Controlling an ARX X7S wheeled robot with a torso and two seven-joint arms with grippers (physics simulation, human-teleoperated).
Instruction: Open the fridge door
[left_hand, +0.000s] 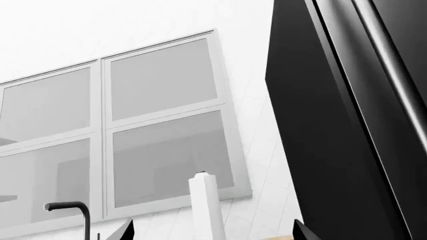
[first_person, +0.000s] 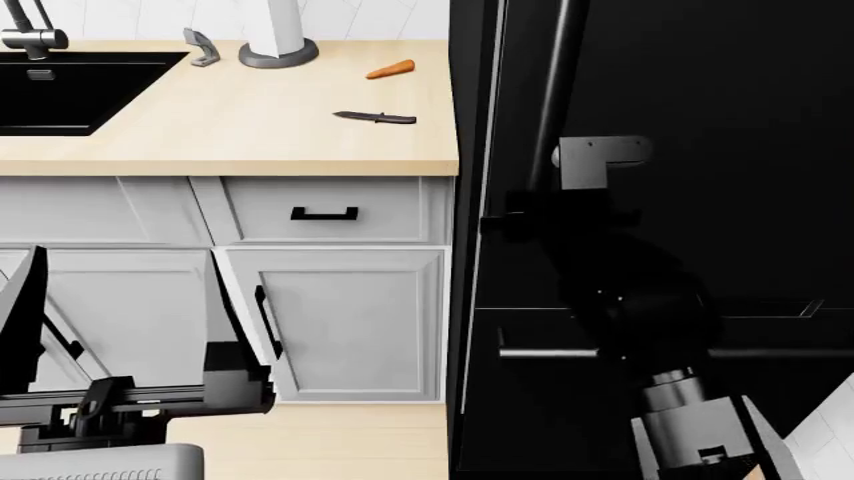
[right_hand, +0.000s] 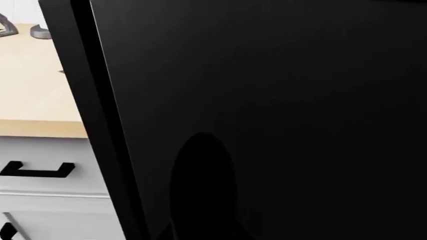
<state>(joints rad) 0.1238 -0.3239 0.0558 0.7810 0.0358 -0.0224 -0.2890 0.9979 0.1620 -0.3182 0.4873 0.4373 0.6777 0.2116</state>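
Your right gripper (first_person: 534, 205) is up against the fridge door (first_person: 707, 120), at the vertical bar handle (first_person: 553, 90); black on black, so can't tell how far the jaws are parted or whether they grip it. Door fills the right wrist view. Left gripper (first_person: 234, 385) sits low at 8 o'clock, by the grey cabinet door (first_person: 354, 325); opening unclear. Knife (first_person: 376, 118) and carrot (first_person: 391, 69) on the counter (first_person: 240, 130) at 11.

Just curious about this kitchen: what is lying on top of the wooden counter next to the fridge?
On the counter lie a carrot, a dark knife and a white paper-towel stand, beside a black sink. The fridge door hides anything further right.
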